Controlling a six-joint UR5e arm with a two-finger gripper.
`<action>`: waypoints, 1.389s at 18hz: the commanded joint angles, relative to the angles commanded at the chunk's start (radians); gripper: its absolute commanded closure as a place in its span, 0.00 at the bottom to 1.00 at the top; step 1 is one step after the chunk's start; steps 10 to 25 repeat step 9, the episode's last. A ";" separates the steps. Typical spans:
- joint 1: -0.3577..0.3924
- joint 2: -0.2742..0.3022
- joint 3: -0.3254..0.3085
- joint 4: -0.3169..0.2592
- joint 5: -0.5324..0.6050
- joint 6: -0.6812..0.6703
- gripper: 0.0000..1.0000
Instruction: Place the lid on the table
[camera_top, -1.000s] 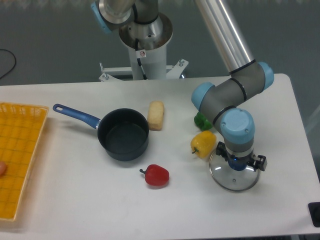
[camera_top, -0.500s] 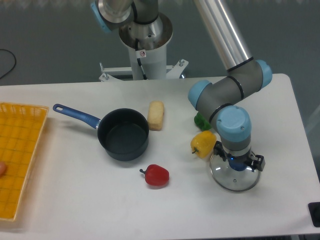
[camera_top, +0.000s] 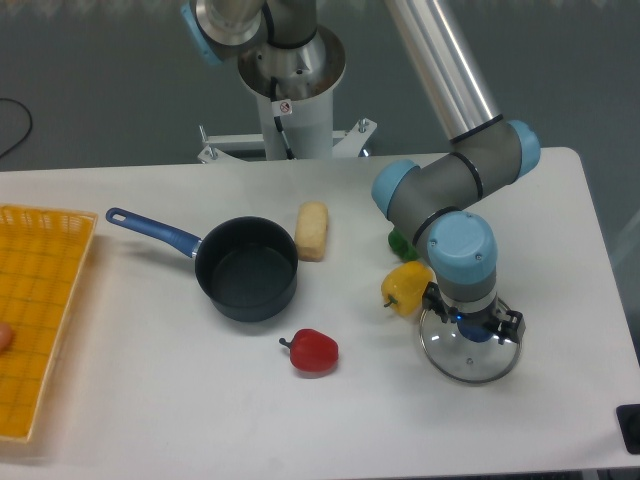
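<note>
The glass lid (camera_top: 470, 356), round with a silver rim, lies flat on the white table (camera_top: 150, 400) at the front right. My gripper (camera_top: 468, 322) points straight down over the lid's centre, and the wrist hides the fingertips and part of the knob. Black finger parts (camera_top: 514, 325) stick out on both sides of the wrist, so the jaws look spread. The lid stays still while the wrist shifts, so nothing is held.
A yellow pepper (camera_top: 404, 287) touches the lid's left rim, with a green pepper (camera_top: 400, 243) behind it. A red pepper (camera_top: 314, 351), a dark saucepan (camera_top: 246, 282) with a blue handle, a bread roll (camera_top: 312, 230) and a yellow mesh tray (camera_top: 35, 320) lie to the left.
The wrist and gripper have shifted slightly left and up. The lid has stayed in the same spot on the table.
</note>
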 joint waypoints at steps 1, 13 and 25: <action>-0.002 0.000 0.000 0.000 0.002 0.000 0.00; -0.017 0.011 0.005 0.000 -0.002 0.000 0.00; -0.017 0.011 0.005 0.000 -0.002 0.000 0.00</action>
